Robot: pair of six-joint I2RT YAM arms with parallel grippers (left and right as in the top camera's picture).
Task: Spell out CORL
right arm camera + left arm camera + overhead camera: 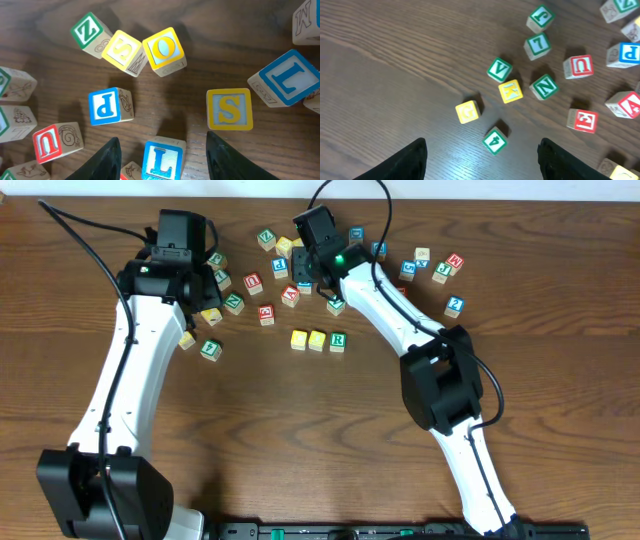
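On the dark wooden table [560, 410] we see scattered lettered cubes. From the left wrist, a green V cube [499, 69] sits just beside a yellow K cube [510, 91], with a green N cube [543, 86] to the K's right. A yellow G cube [468, 111] and a green 4 cube [495, 140] lie lower in view. A red U cube [578, 66] sits above a red E cube [583, 120].

The whole table [560, 380] is being looked down on from a fixed overhead camera, far enough back that both arms are being taken in. Cubes are being viewed steeply downward past the left gripper [482, 150] from moderately near, and past the right gripper [162, 142] from much nearer. The red U cube [578, 66] and blue P cube [625, 54] are being caught in both wrist views.
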